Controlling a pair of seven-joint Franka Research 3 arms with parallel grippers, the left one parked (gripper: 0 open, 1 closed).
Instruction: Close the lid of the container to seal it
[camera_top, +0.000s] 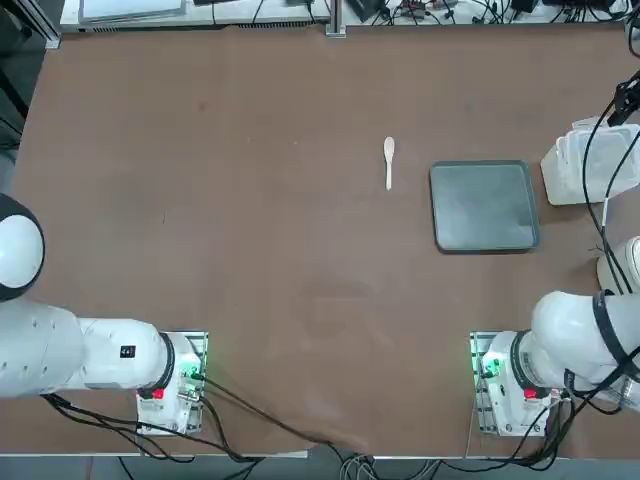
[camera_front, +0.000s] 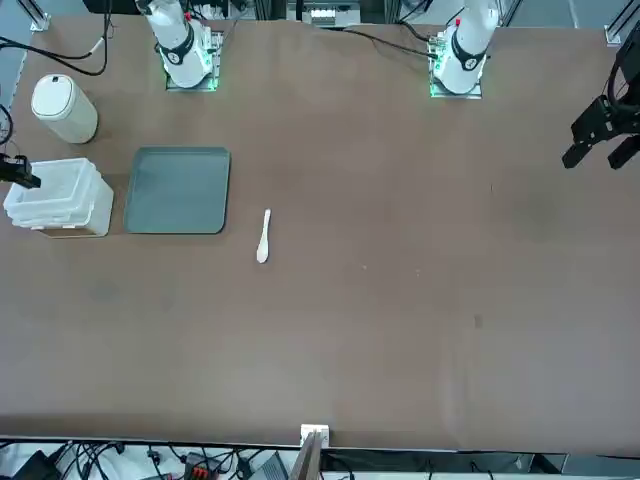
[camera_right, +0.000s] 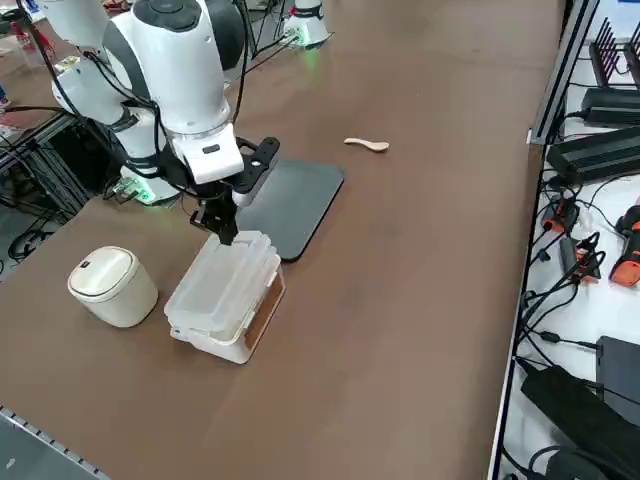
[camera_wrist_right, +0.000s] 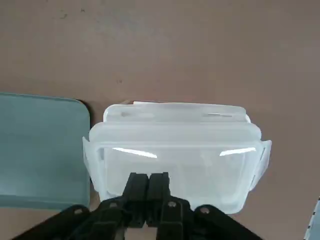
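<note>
Glossy white rounded right arm (camera_right: 175, 70), black fingers (camera_wrist_right: 150, 187), black cables, green-lit base.

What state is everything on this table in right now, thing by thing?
Lid: resting on the box.
Box: upright, covered by the lid.
Right gripper: shut, empty, above the lid.
Grey tray: flat, empty.
Spoon: lying loose.
Round cup: upright, its top closed.

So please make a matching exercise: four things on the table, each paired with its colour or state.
Things:
1. tray
2. spoon
3. container
4. right end effector

Descriptions:
a. shut, over the container's lid
b. small, pale, lying alone on the table
c. dark grey, flat
d. translucent white, lid resting on top

Pairs: 1-c, 2-b, 3-d, 4-a
</note>
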